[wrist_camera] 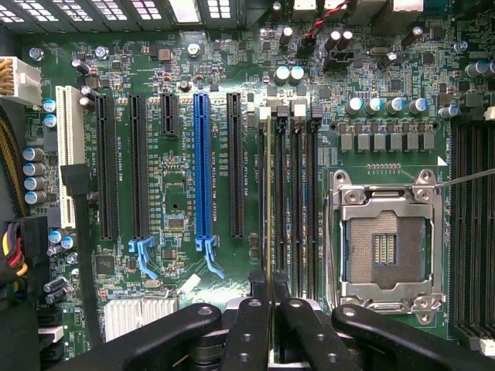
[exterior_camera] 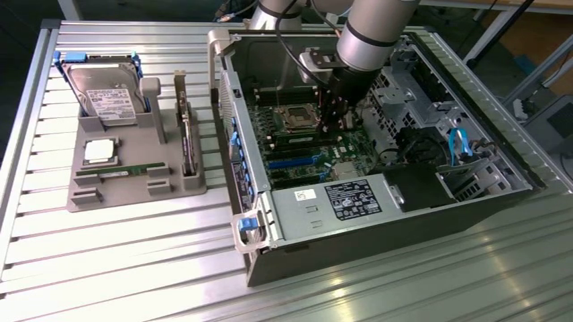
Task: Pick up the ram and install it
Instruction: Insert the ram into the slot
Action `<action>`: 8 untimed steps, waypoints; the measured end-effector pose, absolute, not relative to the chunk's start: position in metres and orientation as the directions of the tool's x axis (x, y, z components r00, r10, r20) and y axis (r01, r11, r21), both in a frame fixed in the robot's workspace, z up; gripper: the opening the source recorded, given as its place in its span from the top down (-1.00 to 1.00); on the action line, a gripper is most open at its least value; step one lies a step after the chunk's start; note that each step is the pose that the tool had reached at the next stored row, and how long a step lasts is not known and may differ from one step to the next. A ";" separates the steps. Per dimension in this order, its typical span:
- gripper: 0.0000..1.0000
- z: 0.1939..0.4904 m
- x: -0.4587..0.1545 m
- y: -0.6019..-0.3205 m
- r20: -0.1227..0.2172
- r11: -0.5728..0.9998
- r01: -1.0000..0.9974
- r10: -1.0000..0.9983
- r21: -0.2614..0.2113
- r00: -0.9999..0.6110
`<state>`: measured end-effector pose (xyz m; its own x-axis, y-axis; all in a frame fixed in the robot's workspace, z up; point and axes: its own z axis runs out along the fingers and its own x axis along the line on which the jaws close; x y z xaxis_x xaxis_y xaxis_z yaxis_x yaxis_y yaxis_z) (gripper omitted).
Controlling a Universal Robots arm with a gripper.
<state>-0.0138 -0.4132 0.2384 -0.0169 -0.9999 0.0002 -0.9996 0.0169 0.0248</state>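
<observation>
**Ram clamped in gripper over DIMM slots**

Arm reaches down into open case [exterior_camera: 358, 255] on slatted table [exterior_camera: 107, 255]. Gripper [exterior_camera: 339, 124] sits low over the board, next to the CPU socket [exterior_camera: 296, 121].

Wrist view: gripper [wrist_camera: 269, 297] fingers pressed together on the ram [wrist_camera: 268, 201], nipping its top edge. Ram seen edge-on as a thin line, upright. It lines up with the DIMM slot of the bank [wrist_camera: 294, 201] farthest from the socket [wrist_camera: 384, 247]. That slot is the one next to the black PCI slot [wrist_camera: 235, 162], with the blue slot [wrist_camera: 202, 162] one further out. Cannot tell if it is seated or just above the slot. Socket is open, no chip in it.

Exterior view's left: grey tray [exterior_camera: 134, 194] beside the case, well apart from the gripper. On it: spare stick [exterior_camera: 121, 172] standing on its long edge in its cradle, CPU chip [exterior_camera: 99, 151] just behind it, hard drive [exterior_camera: 107, 94] leaning at the back, card [exterior_camera: 186, 134] standing on edge on the side nearest the case.
</observation>
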 end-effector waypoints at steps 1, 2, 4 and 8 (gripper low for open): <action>0.76 0.238 -0.014 -0.413 0.000 0.017 -1.000 -1.000 0.025 -0.017; 0.76 0.238 -0.014 -0.413 0.000 0.017 -1.000 -1.000 0.025 -0.017; 0.76 0.238 -0.014 -0.413 0.000 0.017 -1.000 -1.000 0.025 -0.017; 0.76 0.238 -0.014 -0.413 0.000 0.016 -1.000 -1.000 0.025 -0.016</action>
<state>-0.0138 -0.4132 0.2383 -0.0158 -0.9999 0.0002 -0.9996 0.0158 0.0248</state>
